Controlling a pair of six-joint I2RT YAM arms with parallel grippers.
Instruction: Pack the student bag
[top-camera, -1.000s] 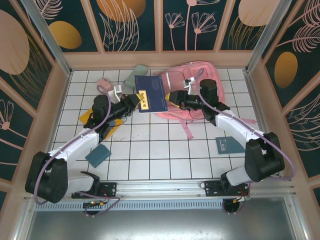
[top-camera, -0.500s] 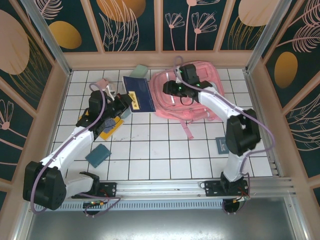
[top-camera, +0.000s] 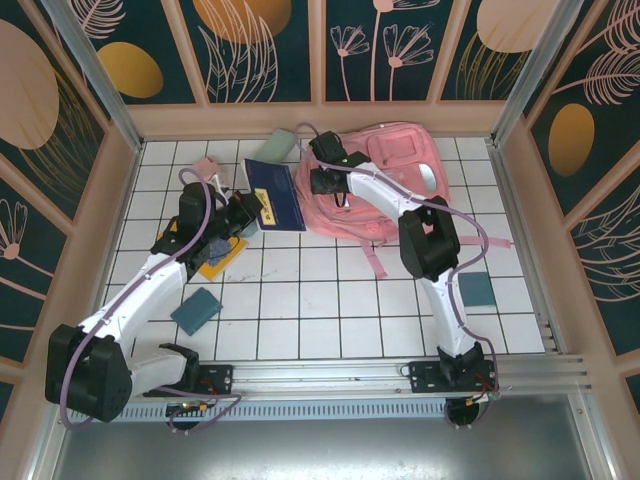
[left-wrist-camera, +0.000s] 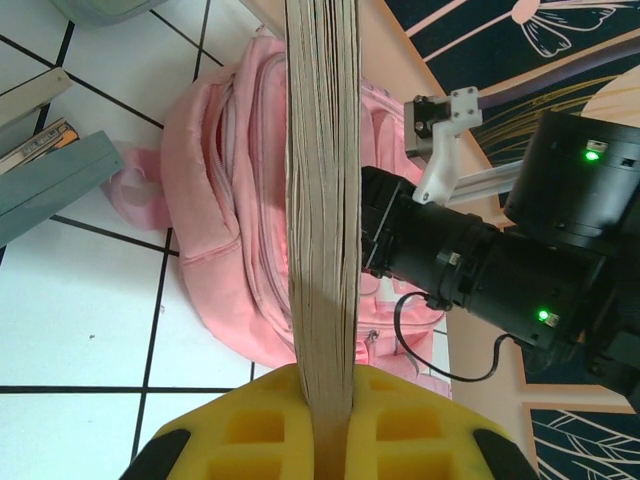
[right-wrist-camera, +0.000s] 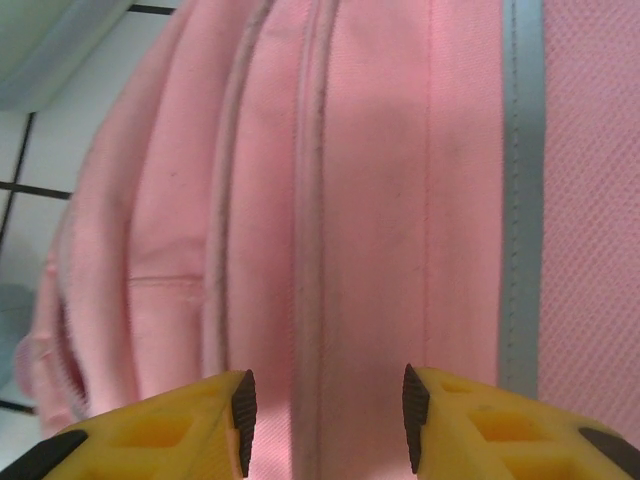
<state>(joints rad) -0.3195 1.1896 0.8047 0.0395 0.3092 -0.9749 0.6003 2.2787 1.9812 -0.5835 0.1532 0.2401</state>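
The student bag (top-camera: 400, 165) lies at the far edge of the table (top-camera: 320, 300), right of centre, with the right gripper (right-wrist-camera: 328, 400) partly open and empty over its zip seam (right-wrist-camera: 310, 200), while the left gripper (left-wrist-camera: 322, 445) clamps a navy book (top-camera: 275, 195) alongside, which is liable to jam against seemingly unopened fabric or strike the right gripper.

Bright, even light falls from above on the white surface (top-camera: 320, 300), leaving only small, soft shadows. The top view is sharp. In the right wrist view the student bag (right-wrist-camera: 380, 200) looks a bit blurry.
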